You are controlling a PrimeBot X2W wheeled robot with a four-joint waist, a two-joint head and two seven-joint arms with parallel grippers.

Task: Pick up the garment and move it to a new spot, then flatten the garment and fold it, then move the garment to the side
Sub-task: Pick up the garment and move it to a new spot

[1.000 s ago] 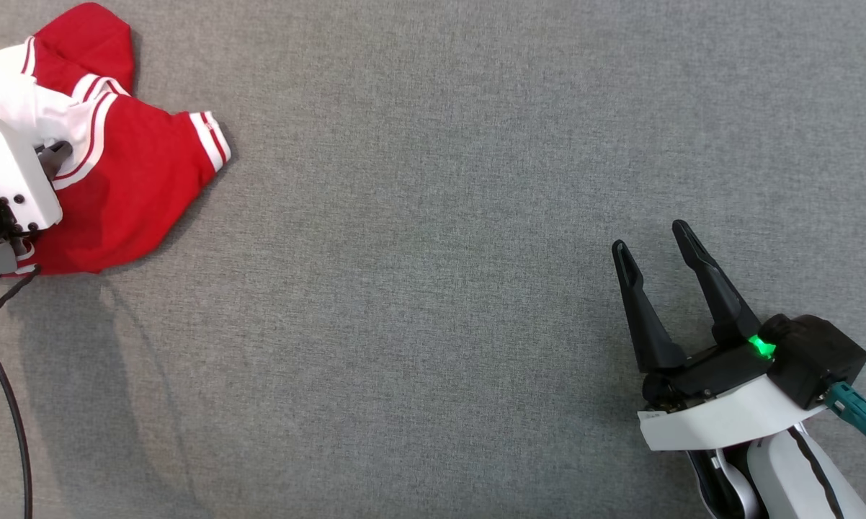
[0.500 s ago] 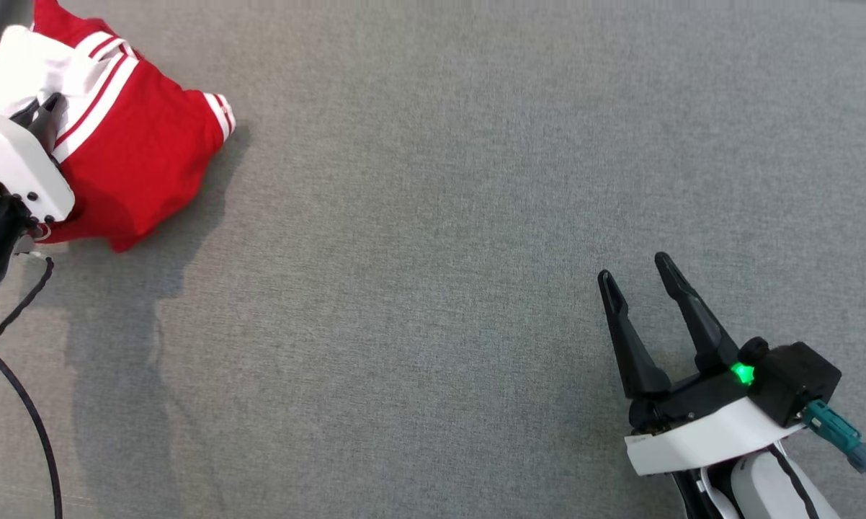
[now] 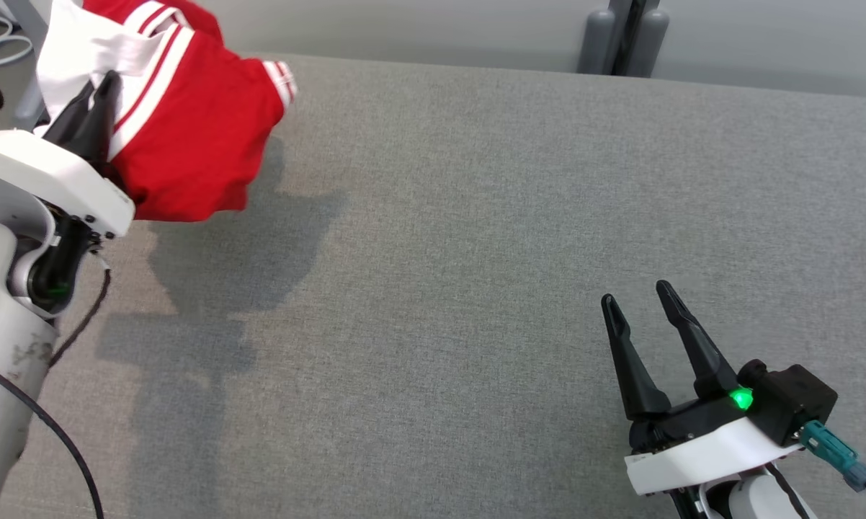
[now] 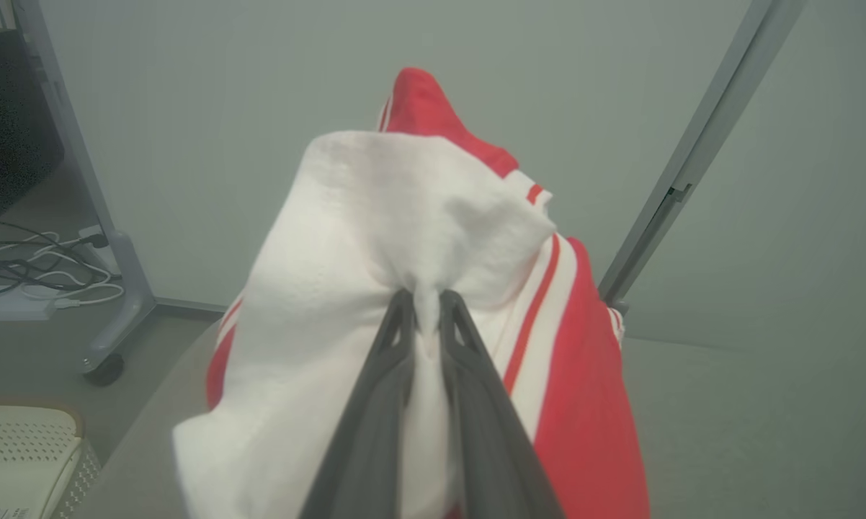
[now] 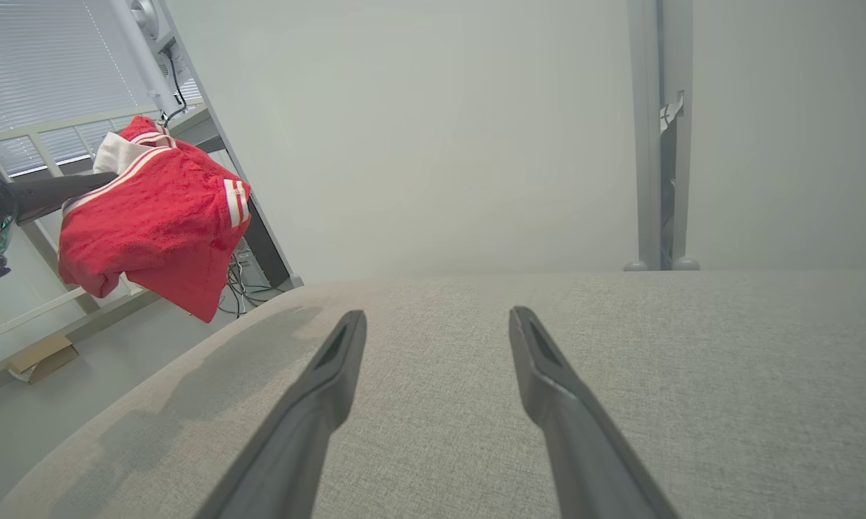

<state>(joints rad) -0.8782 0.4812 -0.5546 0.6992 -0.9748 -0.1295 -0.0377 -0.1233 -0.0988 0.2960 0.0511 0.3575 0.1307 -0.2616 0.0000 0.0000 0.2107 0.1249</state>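
Head view: the left gripper [image 3: 101, 94] is holding a red, white-striped knit garment [image 3: 188, 137] aloft at the far-left corner of the grey fabric worktop [image 3: 476, 216]. Left wrist view: its jaws are pinching white cloth tight. Right wrist view: the right gripper [image 5: 439, 316] is hovering, jaws wide, empty.

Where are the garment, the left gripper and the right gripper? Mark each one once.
garment [image 3: 188, 144], head view, on its red panel.
left gripper [image 4: 424, 303], left wrist view, between the fingertips pinching the garment's white part.
right gripper [image 3: 635, 293], head view, midway between its open fingertips.
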